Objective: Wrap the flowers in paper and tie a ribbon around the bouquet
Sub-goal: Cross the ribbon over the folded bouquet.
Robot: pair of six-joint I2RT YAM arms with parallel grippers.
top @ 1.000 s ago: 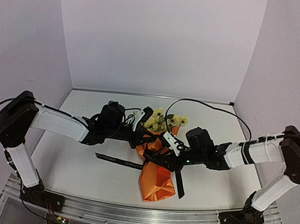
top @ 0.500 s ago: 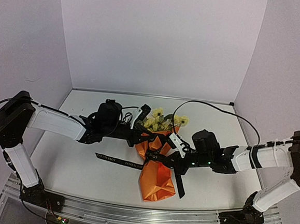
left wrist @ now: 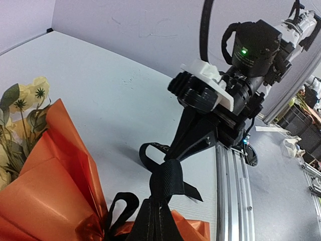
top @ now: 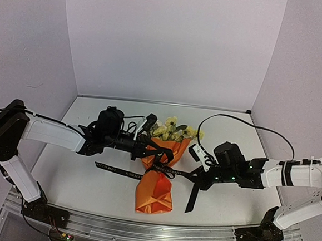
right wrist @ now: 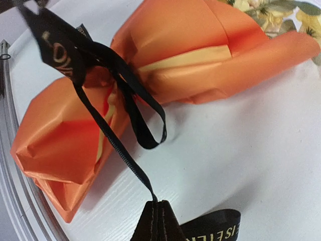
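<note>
Ribbon (top: 118,170) is being pinched at both ends, your left gripper (top: 149,148) and right gripper (top: 199,178) each pressing shut on a strand, holding it taut across the bouquet (top: 154,192) lying between them, apparently cinching the knot (left wrist: 165,181).

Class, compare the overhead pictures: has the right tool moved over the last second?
Yes. The right tool, shut on the ribbon, has drawn rightward, toward the right wall, away from the bouquet.

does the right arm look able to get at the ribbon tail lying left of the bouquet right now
Probably not. The right arm has its jaws shut on a ribbon strand right of the bouquet, and the bouquet and left arm lie between it and that tail.
</note>
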